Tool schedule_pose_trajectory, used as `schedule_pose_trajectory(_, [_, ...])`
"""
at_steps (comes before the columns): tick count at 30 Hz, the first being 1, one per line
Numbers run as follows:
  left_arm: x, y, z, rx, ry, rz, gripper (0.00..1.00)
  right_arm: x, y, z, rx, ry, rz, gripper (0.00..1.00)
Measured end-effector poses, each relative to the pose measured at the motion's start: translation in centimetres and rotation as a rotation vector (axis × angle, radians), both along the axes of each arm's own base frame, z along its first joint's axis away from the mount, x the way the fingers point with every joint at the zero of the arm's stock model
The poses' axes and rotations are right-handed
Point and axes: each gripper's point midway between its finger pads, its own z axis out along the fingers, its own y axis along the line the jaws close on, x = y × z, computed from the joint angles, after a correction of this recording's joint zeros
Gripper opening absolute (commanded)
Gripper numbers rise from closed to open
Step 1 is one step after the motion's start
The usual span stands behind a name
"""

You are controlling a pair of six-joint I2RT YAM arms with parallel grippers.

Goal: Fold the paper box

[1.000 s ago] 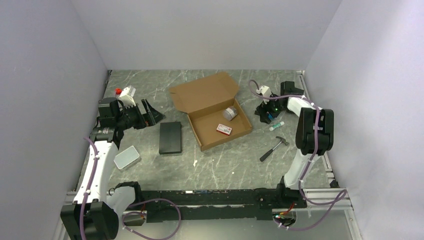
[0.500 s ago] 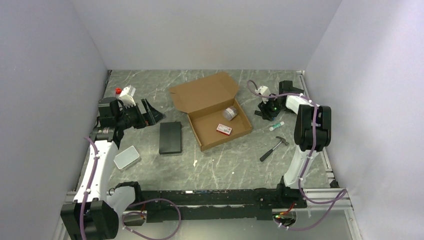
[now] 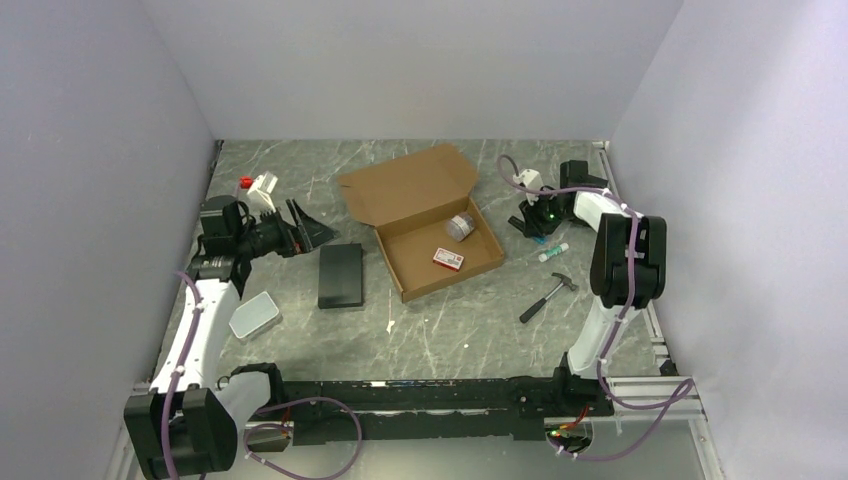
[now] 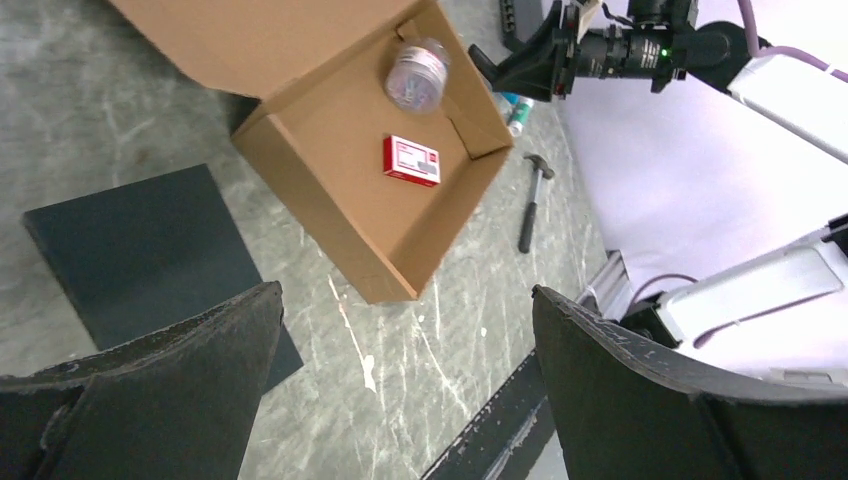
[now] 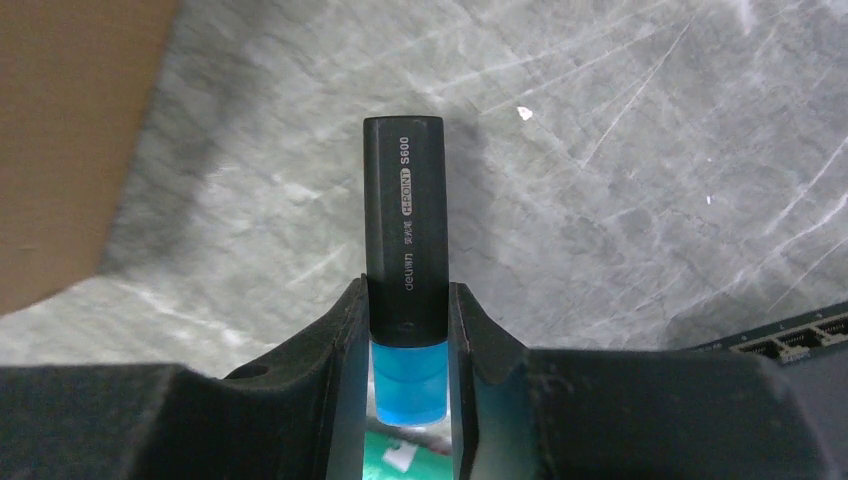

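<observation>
Right tool [image 5: 407, 300] is pinched narrow on a pen [image 5: 405, 200] with a black cap and a blue end, one finger on each side. Its arm stands tall at the right of the counter [image 3: 460, 320], bends at the top, and reaches down to the far right, with the tool pointing left toward the paper box [image 3: 405, 187]. Left tool [image 4: 405, 295] is spread wide and holds nothing. Its arm runs up the left side, bends, and points the tool to the right, near a black block [image 3: 340, 275]. The paper box lies in the middle of the counter with its lid open. A round jar [image 3: 461, 226] and a small red box [image 3: 449, 259] sit inside it.
</observation>
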Motion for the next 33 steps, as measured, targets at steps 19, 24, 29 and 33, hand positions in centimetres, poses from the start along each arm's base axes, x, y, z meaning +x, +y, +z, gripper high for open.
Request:
schedule_pose_trajectory(19, [-4.5,-10.5,-0.1,-0.153,-0.091,-0.222,0.99,-11.6,11.8,15.0,0.865,0.083,0.023,0.0])
schedule_pose_trajectory(24, [-3.8,-14.0,0.2,-0.181,-0.176,-0.191,0.99,-12.2,14.2,15.2,0.91,0.142,0.106,0.0])
schedule_pose_trajectory(29, [-1.8,-17.2,-0.3,-0.201,-0.244,-0.139,0.99,-13.6,16.8,14.7,0.921,0.217,0.183,0.0])
schedule_pose_trajectory(33, [-1.0,-19.8,-1.5,-0.213,-0.278,-0.133,0.97,-13.9,17.5,15.4,0.946,0.224,0.218,0.0])
